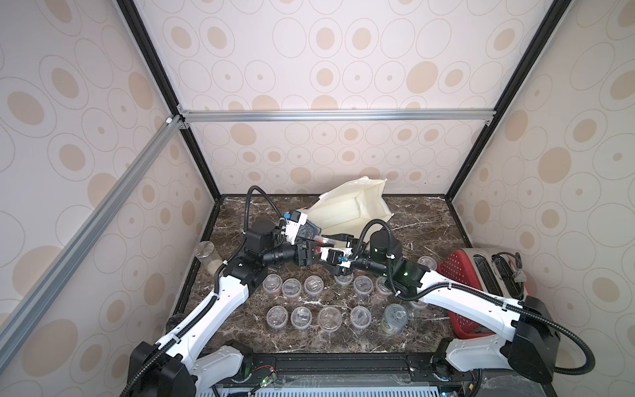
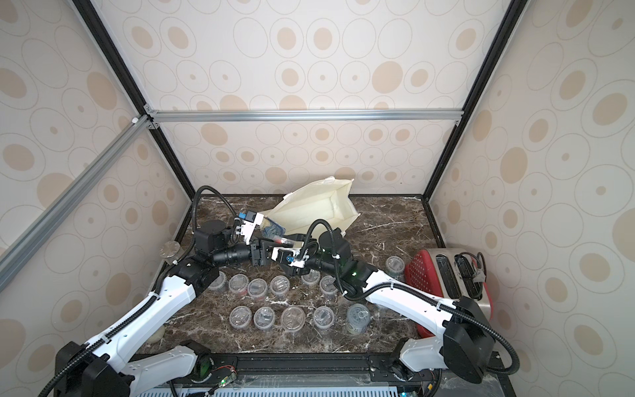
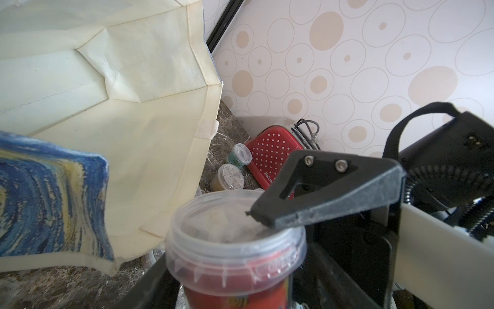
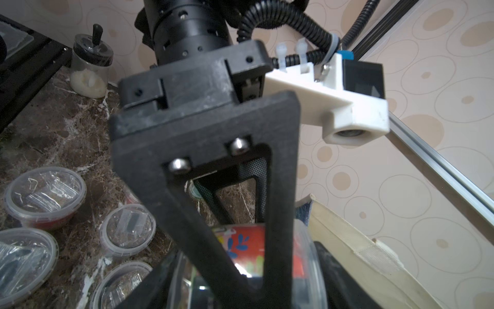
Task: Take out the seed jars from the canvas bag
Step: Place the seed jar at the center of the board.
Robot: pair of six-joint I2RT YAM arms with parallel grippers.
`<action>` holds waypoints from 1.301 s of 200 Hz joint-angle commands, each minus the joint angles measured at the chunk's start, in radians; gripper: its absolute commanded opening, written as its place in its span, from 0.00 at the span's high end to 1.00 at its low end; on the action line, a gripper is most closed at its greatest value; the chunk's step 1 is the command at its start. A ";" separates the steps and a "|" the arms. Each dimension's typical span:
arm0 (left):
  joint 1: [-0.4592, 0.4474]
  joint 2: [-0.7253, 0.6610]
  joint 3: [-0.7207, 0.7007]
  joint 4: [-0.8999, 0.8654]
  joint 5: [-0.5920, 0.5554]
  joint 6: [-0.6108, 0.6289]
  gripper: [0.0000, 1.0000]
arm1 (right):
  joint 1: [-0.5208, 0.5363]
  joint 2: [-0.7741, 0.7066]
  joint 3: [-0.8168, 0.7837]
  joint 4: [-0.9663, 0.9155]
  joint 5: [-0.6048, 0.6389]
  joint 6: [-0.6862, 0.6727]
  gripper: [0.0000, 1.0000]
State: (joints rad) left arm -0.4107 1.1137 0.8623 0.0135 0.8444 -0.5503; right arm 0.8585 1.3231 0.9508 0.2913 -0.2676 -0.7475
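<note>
The cream bag [image 1: 343,209] lies tipped over at the back of my table [image 1: 422,227], mouth open toward me, blue print showing at its rim, one red-labelled jar [image 3: 235,256] up in the air just before it, the other clear jars [image 1: 330,318] standing mostly in two rows nearer me.

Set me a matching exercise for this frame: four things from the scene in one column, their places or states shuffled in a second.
Things:
1. canvas bag
2. red-labelled jar
3. toaster
4. tall clear cylinder

Places or states:
A. far right of the table
B. lying on its side at the back, mouth open
C. far left, by the wall
D. raised off the table, just in front of the bag

Pairs: 1-B, 2-D, 3-A, 4-C
</note>
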 commanded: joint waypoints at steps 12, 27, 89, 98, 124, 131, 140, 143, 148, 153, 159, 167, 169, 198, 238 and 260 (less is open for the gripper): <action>-0.004 -0.039 0.007 0.037 0.049 0.033 0.24 | 0.004 0.014 0.017 -0.032 0.050 -0.057 0.35; -0.002 -0.040 0.019 0.006 0.022 0.059 0.19 | 0.000 0.015 0.013 -0.039 0.089 -0.055 0.37; 0.022 -0.064 0.063 -0.066 -0.154 0.134 0.02 | -0.113 -0.042 -0.034 -0.100 0.244 -0.038 0.38; 0.027 -0.057 0.068 -0.064 -0.176 0.133 0.02 | -0.150 -0.053 -0.044 -0.121 0.259 -0.029 0.38; 0.036 0.002 0.117 -0.108 -0.290 0.138 0.02 | -0.243 -0.079 -0.080 -0.160 0.332 -0.030 0.38; 0.038 0.020 0.132 -0.122 -0.312 0.146 0.02 | -0.269 -0.089 -0.087 -0.177 0.340 -0.024 0.38; 0.039 0.039 0.145 -0.130 -0.332 0.151 0.02 | -0.301 -0.096 -0.089 -0.202 0.357 -0.014 0.38; 0.039 0.045 0.149 -0.130 -0.337 0.153 0.02 | -0.310 -0.096 -0.089 -0.211 0.365 -0.013 0.38; 0.039 0.050 0.151 -0.129 -0.343 0.155 0.02 | -0.325 -0.095 -0.089 -0.223 0.381 -0.013 0.38; 0.039 0.056 0.149 -0.125 -0.348 0.155 0.02 | -0.339 -0.092 -0.089 -0.233 0.402 -0.013 0.38; 0.041 0.060 0.149 -0.120 -0.353 0.156 0.02 | -0.354 -0.087 -0.085 -0.249 0.428 -0.013 0.38; 0.041 0.063 0.146 -0.112 -0.358 0.157 0.02 | -0.374 -0.076 -0.074 -0.279 0.450 -0.009 0.38; 0.041 0.064 0.146 -0.110 -0.359 0.157 0.02 | -0.380 -0.073 -0.072 -0.286 0.454 -0.007 0.38; 0.041 0.064 0.111 -0.063 -0.369 0.143 0.02 | -0.448 0.003 -0.018 -0.383 0.525 -0.003 0.38; 0.041 0.063 0.038 0.028 -0.369 0.078 0.02 | -0.457 -0.009 0.012 -0.424 0.452 0.013 0.38; 0.041 0.089 0.018 0.070 -0.369 0.067 0.02 | -0.457 -0.089 0.022 -0.444 0.278 0.073 0.39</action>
State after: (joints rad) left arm -0.3763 1.1877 0.8917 -0.0002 0.4839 -0.4538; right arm 0.4019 1.3296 0.9222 -0.1238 0.1772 -0.7341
